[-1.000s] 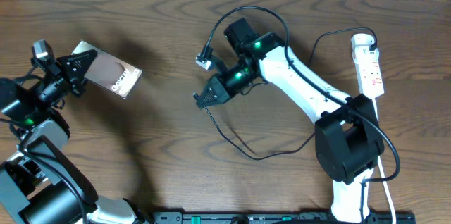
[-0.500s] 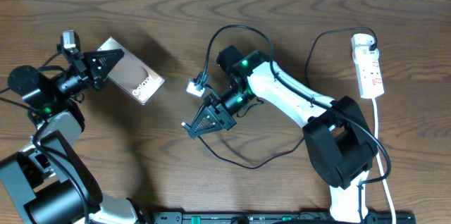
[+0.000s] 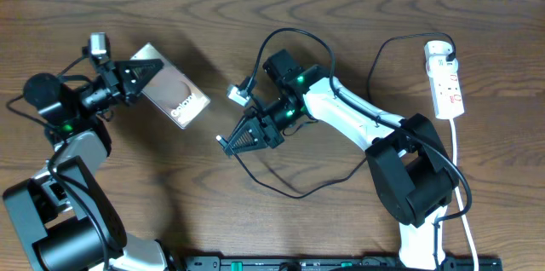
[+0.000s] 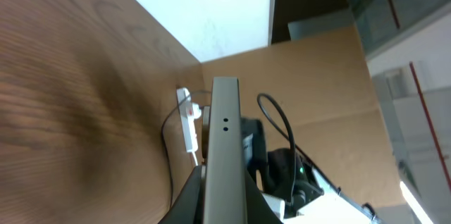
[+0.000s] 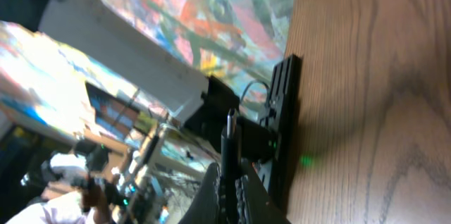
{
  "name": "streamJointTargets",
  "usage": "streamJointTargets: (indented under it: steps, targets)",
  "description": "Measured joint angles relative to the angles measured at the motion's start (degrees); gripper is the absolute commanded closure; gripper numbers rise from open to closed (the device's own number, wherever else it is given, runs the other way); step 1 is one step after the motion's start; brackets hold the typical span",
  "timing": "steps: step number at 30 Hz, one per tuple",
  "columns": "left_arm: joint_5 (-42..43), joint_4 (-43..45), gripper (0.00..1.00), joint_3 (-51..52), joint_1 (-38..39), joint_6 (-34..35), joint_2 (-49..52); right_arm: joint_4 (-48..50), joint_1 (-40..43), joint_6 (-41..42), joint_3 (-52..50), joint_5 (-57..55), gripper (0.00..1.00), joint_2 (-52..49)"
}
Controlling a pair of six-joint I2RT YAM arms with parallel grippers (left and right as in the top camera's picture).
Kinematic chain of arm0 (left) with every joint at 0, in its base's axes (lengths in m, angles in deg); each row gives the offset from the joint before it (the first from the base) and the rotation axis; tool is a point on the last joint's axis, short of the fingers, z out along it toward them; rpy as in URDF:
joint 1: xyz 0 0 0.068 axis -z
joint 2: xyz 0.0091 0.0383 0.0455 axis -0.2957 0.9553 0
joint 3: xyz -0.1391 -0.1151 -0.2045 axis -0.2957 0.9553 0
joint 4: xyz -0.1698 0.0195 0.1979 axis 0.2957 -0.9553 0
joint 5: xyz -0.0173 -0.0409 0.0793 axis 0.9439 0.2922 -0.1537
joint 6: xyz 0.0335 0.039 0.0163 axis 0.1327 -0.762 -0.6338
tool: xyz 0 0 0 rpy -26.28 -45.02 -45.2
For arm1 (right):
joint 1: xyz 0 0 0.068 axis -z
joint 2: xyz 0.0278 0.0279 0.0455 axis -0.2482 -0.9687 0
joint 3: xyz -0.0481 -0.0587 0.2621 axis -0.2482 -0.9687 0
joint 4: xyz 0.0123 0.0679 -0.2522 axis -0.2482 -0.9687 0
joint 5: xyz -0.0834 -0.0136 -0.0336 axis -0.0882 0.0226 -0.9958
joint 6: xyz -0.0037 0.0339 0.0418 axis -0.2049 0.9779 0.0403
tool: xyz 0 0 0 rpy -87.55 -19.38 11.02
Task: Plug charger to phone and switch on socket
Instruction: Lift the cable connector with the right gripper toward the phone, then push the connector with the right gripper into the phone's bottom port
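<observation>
- Charger (image 3: 298, 194): limp, light cable; right gripper (image 3: 228, 140) pinches its stiff plug tip (image 5: 230, 127).
- Phone (image 3: 174, 98): rigid, slippery slab, clamped edgewise by left gripper (image 3: 145, 81).

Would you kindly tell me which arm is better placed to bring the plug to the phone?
Right. The right claw is shut on the charger at its plug tip, aimed at the phone. The left claw grips the phone, free end facing the plug, so it likely need only hold steady.
</observation>
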Motion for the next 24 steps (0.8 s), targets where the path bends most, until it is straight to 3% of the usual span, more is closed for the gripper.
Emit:
streamJointTargets:
  steps: [8,24]
  targets:
    - [0.46,2.10,0.93,0.00,1.36,-0.57,0.00,4.44,0.52,10.82,-0.02,0.44,0.99,0.00]
    - [0.48,2.12,0.93,0.00,3.69,0.98,0.00,7.21,1.07,13.44,-0.02,0.63,0.99,-0.37]
